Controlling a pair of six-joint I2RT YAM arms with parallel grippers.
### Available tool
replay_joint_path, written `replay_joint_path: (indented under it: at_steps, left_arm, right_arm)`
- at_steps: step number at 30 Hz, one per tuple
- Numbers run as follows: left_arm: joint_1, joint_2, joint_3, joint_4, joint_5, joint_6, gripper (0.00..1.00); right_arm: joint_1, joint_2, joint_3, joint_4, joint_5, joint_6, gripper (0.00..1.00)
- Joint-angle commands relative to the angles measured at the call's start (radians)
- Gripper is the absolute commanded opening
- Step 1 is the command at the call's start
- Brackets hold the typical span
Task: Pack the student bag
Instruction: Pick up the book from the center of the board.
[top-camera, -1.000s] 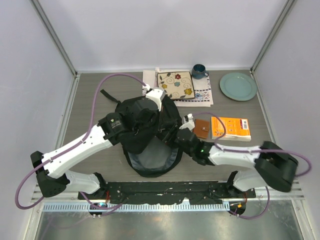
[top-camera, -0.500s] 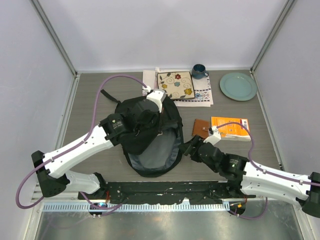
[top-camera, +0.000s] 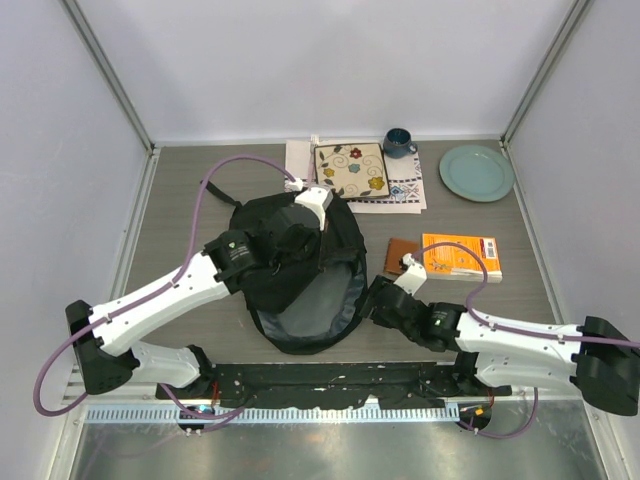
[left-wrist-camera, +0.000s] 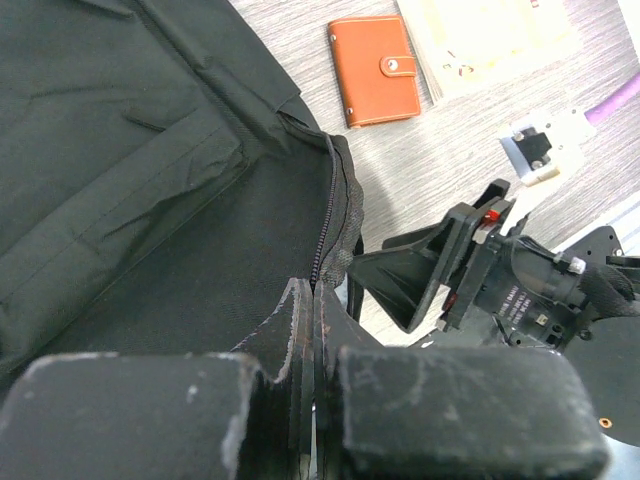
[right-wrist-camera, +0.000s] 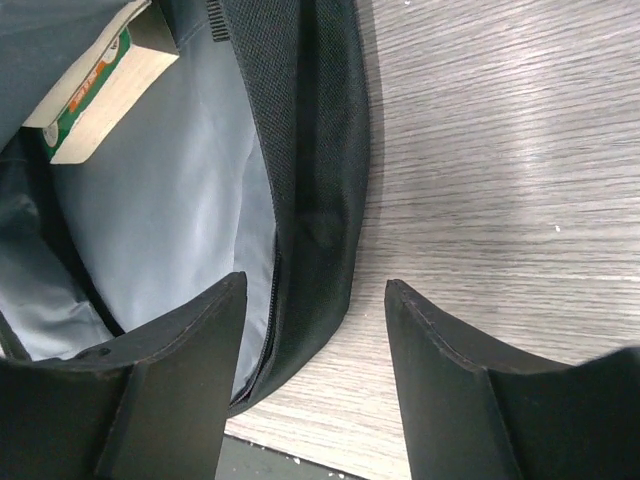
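The student bag (top-camera: 300, 275), black with a grey lining (right-wrist-camera: 170, 200), lies open at the table's middle. My left gripper (top-camera: 305, 243) is shut on the bag's zipper edge (left-wrist-camera: 335, 215) and holds the flap up. My right gripper (top-camera: 375, 298) stands open at the bag's right side; in the right wrist view its fingers straddle the black rim (right-wrist-camera: 320, 150), with nothing between them but that rim and the tabletop. A book (right-wrist-camera: 95, 85) with a green and orange cover lies inside the bag on the lining.
An orange wallet (top-camera: 403, 256) and an orange book (top-camera: 462, 256) lie right of the bag. At the back are a floral pad (top-camera: 351, 170) on a cloth (top-camera: 405, 190), a blue mug (top-camera: 398, 142) and a teal plate (top-camera: 476, 172).
My right gripper has drawn back from the bag's opening to its right edge and opened. The wallet is now partly hidden in the top view. The left gripper keeps its hold on the flap.
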Motion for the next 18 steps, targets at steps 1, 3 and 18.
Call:
replay_joint_path:
  at_steps: [1, 3, 18]
  left_arm:
    - [0.006, -0.021, -0.008, 0.047, 0.010, -0.013, 0.00]
    - [0.006, -0.021, -0.012, 0.050, 0.011, -0.015, 0.00]
    - [0.006, -0.021, -0.081, 0.099, 0.053, -0.039, 0.00]
  right_arm:
    - [-0.012, 0.044, 0.038, 0.132, 0.000, -0.027, 0.59]
    - [-0.017, 0.053, 0.039, 0.158, -0.003, -0.034, 0.56]
    - [-0.109, -0.005, -0.016, 0.145, -0.089, -0.022, 0.00]
